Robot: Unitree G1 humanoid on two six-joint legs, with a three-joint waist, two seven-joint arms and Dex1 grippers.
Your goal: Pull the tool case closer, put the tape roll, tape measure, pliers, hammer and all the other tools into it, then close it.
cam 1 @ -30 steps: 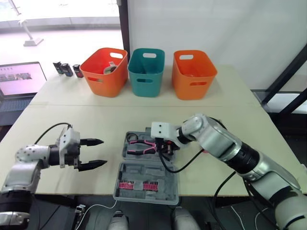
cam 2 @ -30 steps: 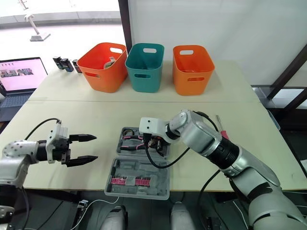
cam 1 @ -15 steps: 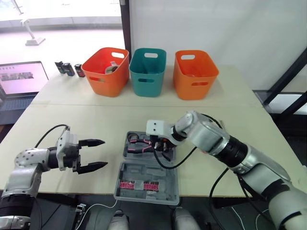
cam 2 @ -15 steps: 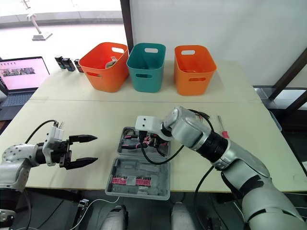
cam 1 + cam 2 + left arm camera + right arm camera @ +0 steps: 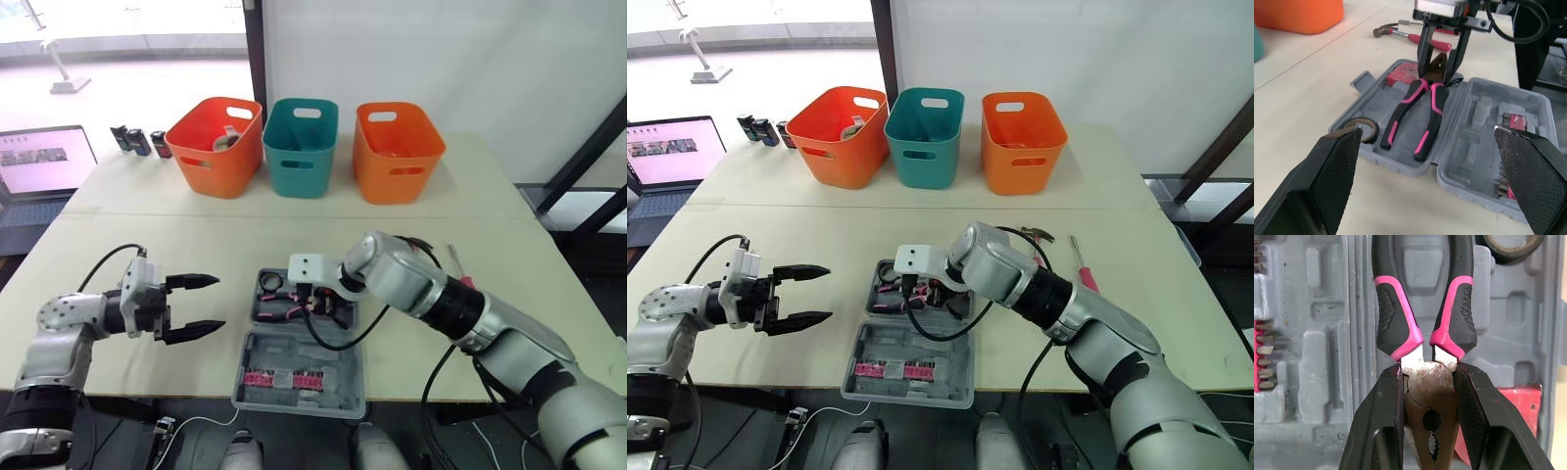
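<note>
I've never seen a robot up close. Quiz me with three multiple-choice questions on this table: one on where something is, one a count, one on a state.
1. Where do the pliers lie? A on the floor; B in the open tool case; C in a drawer.
2. How many bins stand at the far side of the table? A two; B three; C five.
3. The left gripper is: A open, holding nothing; B shut on a cup; C shut on a cloth.
Answers: 1 B, their pink handles rest in the grey tray. 2 B, two orange flank one teal. 3 A, its fingers stand apart with nothing between.
</note>
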